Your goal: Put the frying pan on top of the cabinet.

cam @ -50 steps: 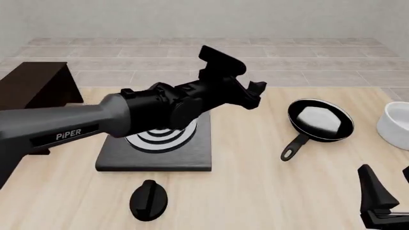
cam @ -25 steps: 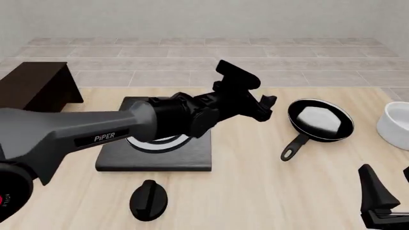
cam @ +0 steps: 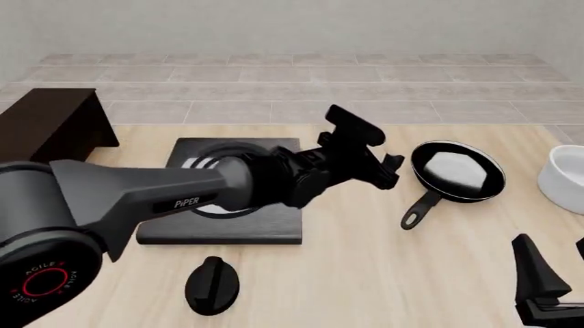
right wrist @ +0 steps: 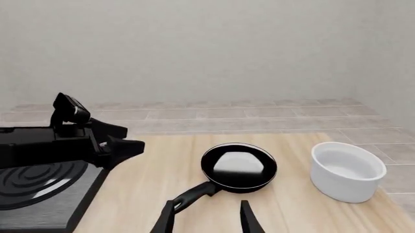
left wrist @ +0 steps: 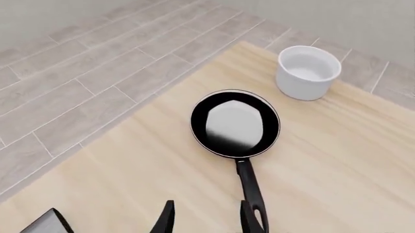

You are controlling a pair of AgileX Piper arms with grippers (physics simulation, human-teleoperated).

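The frying pan [cam: 457, 171] lies on the table at the right, glossy black with a pale sheen inside, its handle [cam: 420, 210] pointing toward the near side. My left gripper [cam: 390, 171] hovers open just left of the pan, empty. In the left wrist view the frying pan [left wrist: 234, 128] is ahead of the open left gripper [left wrist: 206, 221]. The cabinet [cam: 50, 123] stands at the far left edge. My right gripper [cam: 552, 249] is open and empty at the near right corner. The right wrist view shows the frying pan [right wrist: 238, 165] beyond the right gripper [right wrist: 206, 218].
A white bowl [cam: 565, 171] sits right of the pan. A flat black slab with white rings [cam: 228, 215] lies under the left arm, with a black knob [cam: 212, 285] near the front edge. Beyond the table's far edge is tiled floor.
My left arm has swung to the right and lower, bringing its gripper from above the ringed slab to just beside the pan. The right arm and the pan have not moved.
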